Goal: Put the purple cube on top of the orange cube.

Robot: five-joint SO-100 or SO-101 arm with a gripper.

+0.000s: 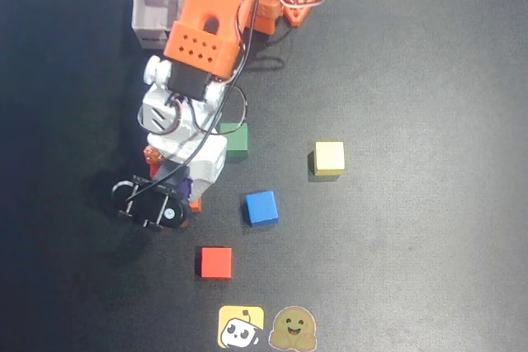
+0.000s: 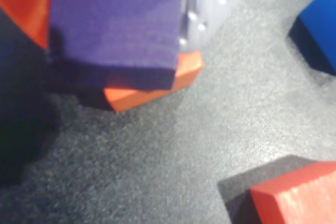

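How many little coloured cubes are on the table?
6: green cube beside the arm, yellow cube at right, blue cube in the middle, red cube nearest the stickers, purple cube over orange cube under the gripper. The arm may hide more.

Green cube (image 1: 235,139), yellow cube (image 1: 329,157), blue cube (image 1: 261,208), red cube (image 1: 215,262).

From my remote feed this looks like a hobby robotics test bench: a table (image 1: 429,63) covered in plain black mat, an orange 3D-printed arm (image 1: 206,30) with exposed wires, coloured toy cubes scattered about, two cartoon stickers (image 1: 266,328) at the edge.
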